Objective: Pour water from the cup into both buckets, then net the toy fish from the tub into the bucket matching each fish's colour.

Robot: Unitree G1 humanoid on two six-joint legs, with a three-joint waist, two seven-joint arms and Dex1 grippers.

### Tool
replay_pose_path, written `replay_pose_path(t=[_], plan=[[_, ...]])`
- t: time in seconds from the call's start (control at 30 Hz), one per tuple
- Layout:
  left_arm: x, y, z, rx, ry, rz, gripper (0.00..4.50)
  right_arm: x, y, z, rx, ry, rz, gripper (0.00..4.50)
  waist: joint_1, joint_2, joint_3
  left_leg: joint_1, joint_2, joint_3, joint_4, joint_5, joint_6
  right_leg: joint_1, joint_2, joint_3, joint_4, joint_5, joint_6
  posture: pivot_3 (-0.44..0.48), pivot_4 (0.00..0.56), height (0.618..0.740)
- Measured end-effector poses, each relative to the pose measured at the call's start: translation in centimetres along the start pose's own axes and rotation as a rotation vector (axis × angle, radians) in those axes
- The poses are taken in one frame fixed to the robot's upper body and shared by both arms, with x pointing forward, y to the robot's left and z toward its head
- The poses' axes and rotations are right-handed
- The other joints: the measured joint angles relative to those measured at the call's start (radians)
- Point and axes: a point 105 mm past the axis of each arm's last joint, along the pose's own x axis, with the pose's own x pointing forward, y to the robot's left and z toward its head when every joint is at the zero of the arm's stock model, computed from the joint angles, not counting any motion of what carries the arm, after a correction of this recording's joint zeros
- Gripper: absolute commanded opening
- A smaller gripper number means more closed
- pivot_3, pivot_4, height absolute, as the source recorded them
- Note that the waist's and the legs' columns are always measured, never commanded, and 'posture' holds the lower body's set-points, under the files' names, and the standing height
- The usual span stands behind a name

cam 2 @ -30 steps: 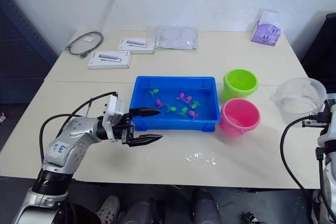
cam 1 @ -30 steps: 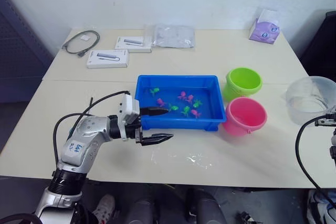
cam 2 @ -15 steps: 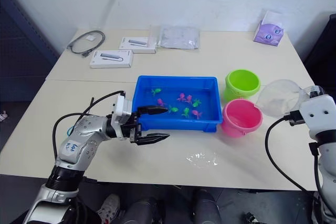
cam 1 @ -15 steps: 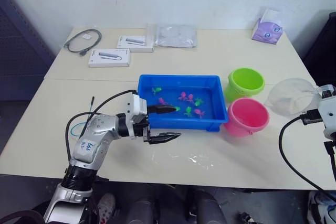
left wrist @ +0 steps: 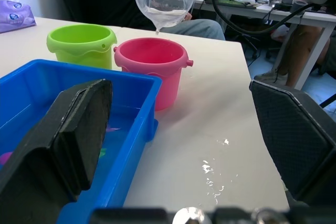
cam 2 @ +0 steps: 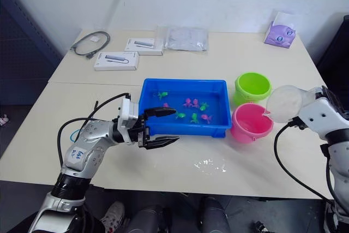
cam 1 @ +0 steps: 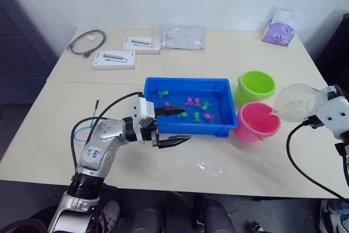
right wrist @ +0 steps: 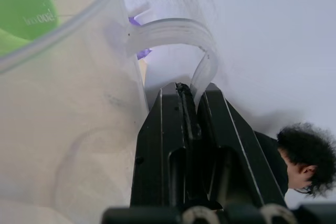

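Left claw is hanging out at the front left corner of the blue tub, fingers spread wide with nothing in them: one finger sits over the tub's near rim, the other out over the bare table in front of it. Just behind that arm, by the table's left edge, you can see a bit of light blue hoop and a thin dark stick, probably the net, mostly hidden by the arm.

The tub sits mid-table with the toy fish floating in it, a mix of green and pink ones. There's a splash of spilled water on the table in front of the tub.

To the right of the tub are the two buckets, touching each other: the green bucket further back, the pink bucket nearer and right up against the tub's corner.

Right claw is clamped shut on the handle of the clear cup, which is tipped over hard toward the pink bucket, spout just above its rim. In the left wrist view a thin stream runs from the spout into the pink bucket.

Along the back edge: a coiled cable, two white boxes, a clear plastic bag and a purple tissue pack.
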Motion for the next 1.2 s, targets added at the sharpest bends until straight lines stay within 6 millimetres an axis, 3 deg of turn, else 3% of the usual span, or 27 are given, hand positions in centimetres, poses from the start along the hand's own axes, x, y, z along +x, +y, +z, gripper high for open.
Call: replay_pose_path(t=[1.2], plan=[[0.3, 0.26, 0.22, 0.061, -0.018, 0.035, 4.5, 0.07, 0.28, 0.6, -0.188, -0.1, 0.002, 0.07, 0.006, 0.0, 0.0, 0.0, 0.0, 0.0, 0.0, 0.001, -0.001, 0.0, 0.001, 0.0, 0.0, 0.0, 0.0, 0.0, 0.15, 0.74]])
